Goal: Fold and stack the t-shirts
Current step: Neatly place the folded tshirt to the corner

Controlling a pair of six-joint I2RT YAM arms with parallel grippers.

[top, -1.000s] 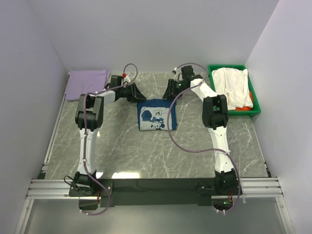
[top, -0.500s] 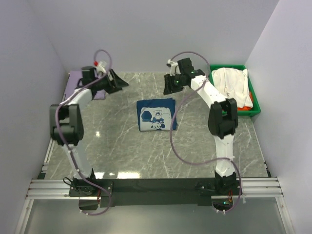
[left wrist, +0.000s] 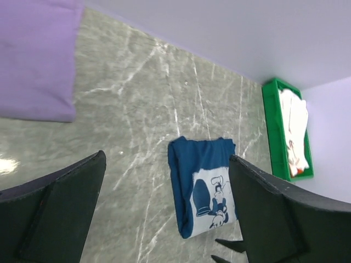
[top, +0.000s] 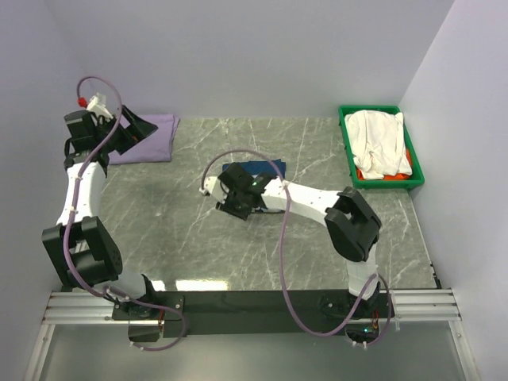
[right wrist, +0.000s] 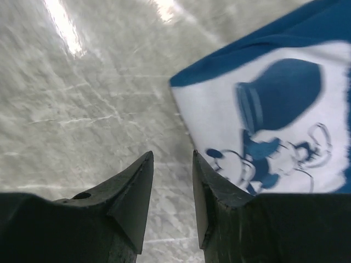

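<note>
Hovering at seven o'clock of the navy tee [top: 255,167], the right end effector [right wrist: 171,156] is narrowly parted, empty; the left end effector [left wrist: 167,159] is spread wide.

Grey, white-veined marble-look table [top: 182,230], glossy, with glare patches near the front edge. Lying flat on it: a folded pale lavender t-shirt [top: 159,139] at the far left corner and a folded navy blue t-shirt [left wrist: 205,192], white cartoon print up, near the middle. Standing at the far right edge, a green plastic bin [top: 369,109]. All three well apart.
</note>
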